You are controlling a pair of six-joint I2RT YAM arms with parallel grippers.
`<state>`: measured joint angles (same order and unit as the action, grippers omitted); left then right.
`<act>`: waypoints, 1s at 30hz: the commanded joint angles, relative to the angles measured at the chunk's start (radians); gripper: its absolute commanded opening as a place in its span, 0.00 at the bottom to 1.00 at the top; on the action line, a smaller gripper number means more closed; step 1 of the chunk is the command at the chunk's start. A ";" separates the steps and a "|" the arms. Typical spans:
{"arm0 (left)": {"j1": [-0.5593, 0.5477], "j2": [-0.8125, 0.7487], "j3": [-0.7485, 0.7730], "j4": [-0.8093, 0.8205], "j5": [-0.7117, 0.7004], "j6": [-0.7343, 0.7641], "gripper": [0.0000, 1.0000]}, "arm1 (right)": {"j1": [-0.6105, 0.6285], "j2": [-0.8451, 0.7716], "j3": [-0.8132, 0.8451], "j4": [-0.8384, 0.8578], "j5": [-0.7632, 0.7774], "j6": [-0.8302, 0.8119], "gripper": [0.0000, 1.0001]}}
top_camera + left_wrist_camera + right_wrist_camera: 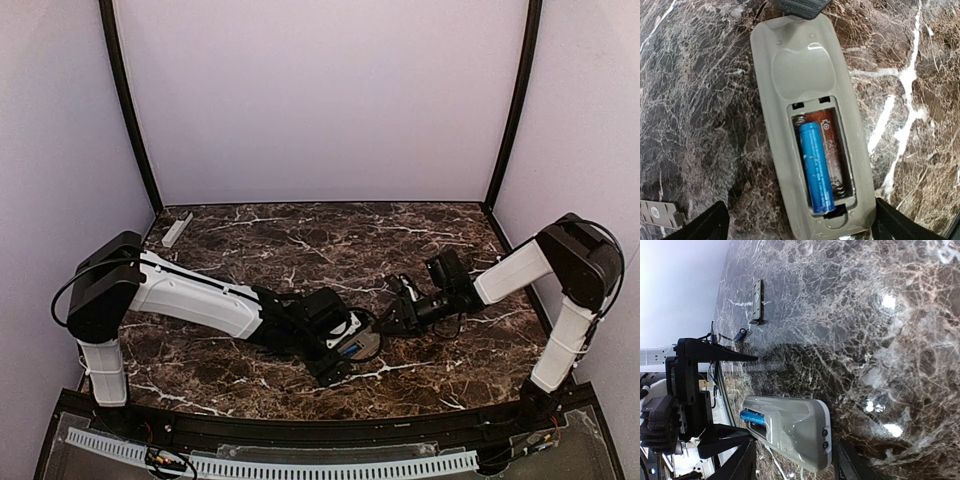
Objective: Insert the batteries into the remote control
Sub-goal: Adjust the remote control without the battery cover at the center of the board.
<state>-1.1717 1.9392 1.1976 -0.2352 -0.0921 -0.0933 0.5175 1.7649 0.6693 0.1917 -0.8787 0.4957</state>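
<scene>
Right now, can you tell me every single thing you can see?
remote control: one, pale grey, face down mid-table, battery bay open.
batteries: two, blue; one in the bay, one loose on the table.
grey bar: one, pale grey, far left corner.
ridged piece: one, grey, on the table near the remote control.
table: one, dark marble, under everything.
arms: two, white and black; left arm, right arm, reaching to the middle.
left gripper: one, black, jaws open astride the remote control.
right gripper: one, black, jaws open, one finger against the remote control's end.
</scene>
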 commanded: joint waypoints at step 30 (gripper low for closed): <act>0.072 -0.072 -0.073 -0.037 -0.099 0.101 0.99 | 0.153 -0.063 -0.159 0.051 0.000 0.071 0.48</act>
<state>-1.1168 1.9079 1.1683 -0.2481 -0.1589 -0.0299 0.6277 1.6855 0.5140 0.2996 -0.9054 0.5735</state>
